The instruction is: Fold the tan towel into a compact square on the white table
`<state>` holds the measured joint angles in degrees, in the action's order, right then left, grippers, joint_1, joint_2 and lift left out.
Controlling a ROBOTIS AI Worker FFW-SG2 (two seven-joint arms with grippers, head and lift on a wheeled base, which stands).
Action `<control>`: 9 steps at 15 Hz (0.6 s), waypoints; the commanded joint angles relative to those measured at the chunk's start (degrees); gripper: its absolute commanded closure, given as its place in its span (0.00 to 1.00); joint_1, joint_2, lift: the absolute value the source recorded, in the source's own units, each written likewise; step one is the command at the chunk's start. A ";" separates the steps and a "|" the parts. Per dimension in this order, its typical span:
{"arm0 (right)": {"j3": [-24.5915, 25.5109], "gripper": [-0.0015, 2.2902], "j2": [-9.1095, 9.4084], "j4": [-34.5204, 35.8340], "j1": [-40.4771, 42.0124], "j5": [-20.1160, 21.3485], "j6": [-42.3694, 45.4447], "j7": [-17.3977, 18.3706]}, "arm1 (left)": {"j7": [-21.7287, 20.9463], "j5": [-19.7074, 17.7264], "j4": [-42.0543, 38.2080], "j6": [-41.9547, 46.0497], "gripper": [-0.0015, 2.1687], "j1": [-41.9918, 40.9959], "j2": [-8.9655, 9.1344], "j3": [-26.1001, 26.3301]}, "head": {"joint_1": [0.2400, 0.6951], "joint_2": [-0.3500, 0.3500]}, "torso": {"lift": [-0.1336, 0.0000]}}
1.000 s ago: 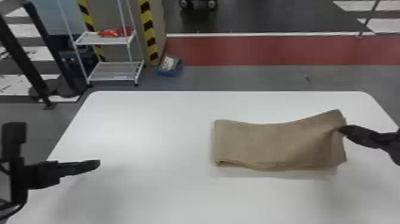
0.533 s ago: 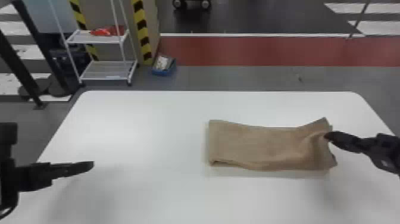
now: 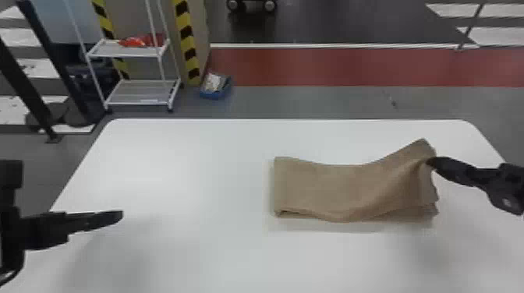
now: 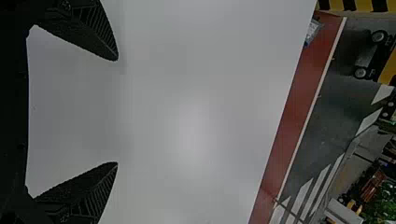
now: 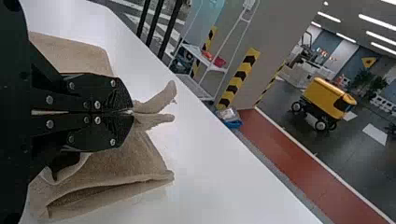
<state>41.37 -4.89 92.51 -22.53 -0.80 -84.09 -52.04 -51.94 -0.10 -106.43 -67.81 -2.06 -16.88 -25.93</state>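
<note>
Towel (image 3: 331, 187) already a layered oblong, far-right end pinched within the jaws of the right gripper (image 5: 131, 112); squaring fold apparently outstanding, left gripper (image 4: 117, 111) wide-jawed above table (image 3: 175, 257).

It looks like a robotics lab or industrial hall. Hazard tape (image 5: 239, 78) edges a pillar (image 5: 280, 28); a yellow wheeled robot (image 5: 327, 99) stands beyond a red floor lane (image 3: 351, 66)

the tan towel (image 3: 335, 187) is matt cloth with a slightly rough nap; the white worktop (image 3: 175, 175) is smooth with a soft sheen. the left pincer (image 3: 120, 215) looks matt and ribbed; the right pincer (image 3: 431, 161) carries shiny, metal-looking screws (image 5: 97, 105).
</note>
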 commanded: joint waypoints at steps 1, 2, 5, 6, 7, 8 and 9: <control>-0.24 0.51 0.15 0.13 -0.85 0.01 0.28 -0.17 | 0.00 0.19 0.08 0.00 0.04 0.13 -0.18 0.00 | 1.00 0.54 | 0.08; -0.24 0.51 -0.03 0.04 -1.12 1.33 0.81 0.45 | -0.18 0.19 0.26 0.17 0.04 0.04 -0.26 -0.18 | 1.00 0.55 | 0.08; -0.15 0.51 -0.55 -4.27 -0.59 3.53 5.02 2.47 | -0.53 0.27 1.05 0.88 0.04 0.04 -0.44 0.00 | 1.00 0.54 | 0.08; -0.07 0.51 -0.91 -4.71 -0.59 3.62 5.02 2.65 | -0.62 0.45 1.05 1.05 0.04 0.04 -0.44 0.09 | 1.00 0.53 | 0.08; -0.07 0.44 -0.91 -4.80 -0.32 3.97 5.02 2.73 | -0.88 0.71 1.14 1.05 0.04 0.13 -0.44 0.18 | 1.00 0.53 | 0.08; -0.07 0.24 -0.91 -4.71 0.20 3.97 5.02 4.14 | -1.06 0.80 1.14 1.05 0.04 0.22 -0.44 0.44 | 1.00 0.52 | 0.08; 0.02 0.00 -0.91 -4.71 0.47 3.97 5.20 5.55 | -1.14 1.33 1.14 1.05 0.04 0.31 -0.44 0.79 | 1.00 0.51 | 0.08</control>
<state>41.29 -5.78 87.83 -22.50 3.09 -79.04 -47.35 -53.04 0.72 -105.32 -66.77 -1.88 -17.32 -25.54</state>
